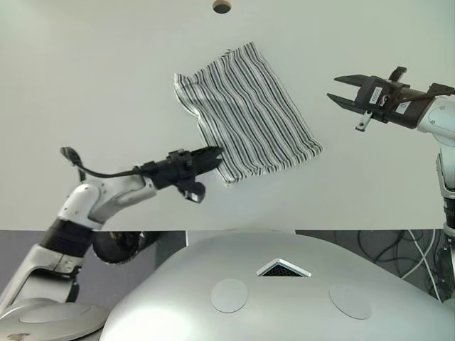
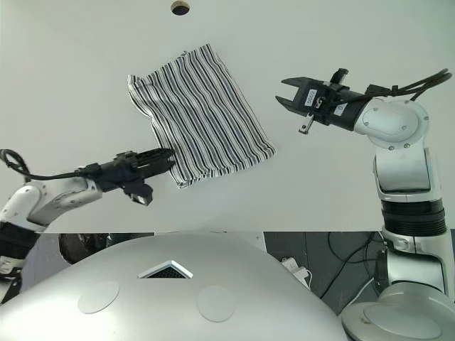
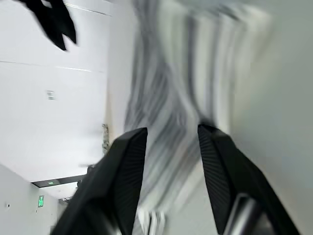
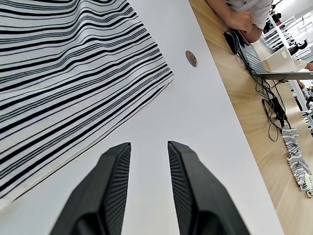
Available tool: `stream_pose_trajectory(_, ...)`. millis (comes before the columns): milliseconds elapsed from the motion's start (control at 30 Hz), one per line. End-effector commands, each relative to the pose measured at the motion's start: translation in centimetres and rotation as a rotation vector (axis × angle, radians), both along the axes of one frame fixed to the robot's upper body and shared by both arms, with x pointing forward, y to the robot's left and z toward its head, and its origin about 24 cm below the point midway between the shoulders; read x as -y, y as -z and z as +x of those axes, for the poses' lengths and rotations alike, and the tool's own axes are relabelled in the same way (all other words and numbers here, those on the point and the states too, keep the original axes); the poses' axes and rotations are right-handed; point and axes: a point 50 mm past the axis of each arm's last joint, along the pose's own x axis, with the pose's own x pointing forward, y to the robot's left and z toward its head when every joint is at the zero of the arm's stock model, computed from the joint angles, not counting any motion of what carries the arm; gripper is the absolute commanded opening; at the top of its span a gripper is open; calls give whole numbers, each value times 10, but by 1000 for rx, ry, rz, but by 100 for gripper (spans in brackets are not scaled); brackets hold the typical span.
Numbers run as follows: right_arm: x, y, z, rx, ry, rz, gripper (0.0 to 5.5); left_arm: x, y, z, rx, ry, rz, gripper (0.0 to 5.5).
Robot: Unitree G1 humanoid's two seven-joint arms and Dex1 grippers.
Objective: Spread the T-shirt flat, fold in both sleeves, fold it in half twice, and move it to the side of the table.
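Where the white table [image 1: 85,71] fills the upper part of the left eye view, the T-shirt [image 1: 245,110] lies folded into a striped rectangle just above the middle of the frame, tilted so that its long sides run from upper left to lower right. At its lower left corner sits the left gripper [image 1: 213,154], reaching in from the left of the frame, its tip right at the cloth's edge and low over the table. In the left wrist view its two black fingers [image 3: 129,161] stand moderately apart, with blurred striped fabric showing in the gap between them; whether they touch the cloth I cannot tell. Over at the right of the frame the right gripper [image 1: 338,89] points toward the shirt's right-hand long edge, well apart from it, its jaws partly open and holding nothing. In the right wrist view its fingers [image 4: 117,166] hang over bare table, with the shirt's striped edge in the upper left of that frame. A small round hole [image 1: 222,6] sits in the table at the top centre, just beyond the shirt's far corner.
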Motion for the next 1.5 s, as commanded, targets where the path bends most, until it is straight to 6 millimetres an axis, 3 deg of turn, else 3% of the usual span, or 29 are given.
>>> stream_pose_trajectory(33,1,4,1,-15,7,24,142,-1,-14,-21,-16,57,-16,191)
stream_pose_trajectory(100,3,8,3,-25,14,20,142,2,-14,-35,-64,89,-1,191)
stream_pose_trajectory(300,6,14,2,-45,29,4,142,7,-14,-51,-152,88,-14,305)
stream_pose_trajectory(567,1,15,-1,-52,25,14,142,7,8,-30,-143,20,17,305)
stream_pose_trajectory(1000,-1,21,-3,-47,48,16,142,36,24,-18,-200,76,-51,305)
stream_pose_trajectory(1267,14,25,-8,-50,101,4,142,30,33,-10,-233,53,-11,165)
stream_pose_trajectory(1500,36,26,-15,-25,172,-20,142,27,24,-11,-268,42,-38,68)
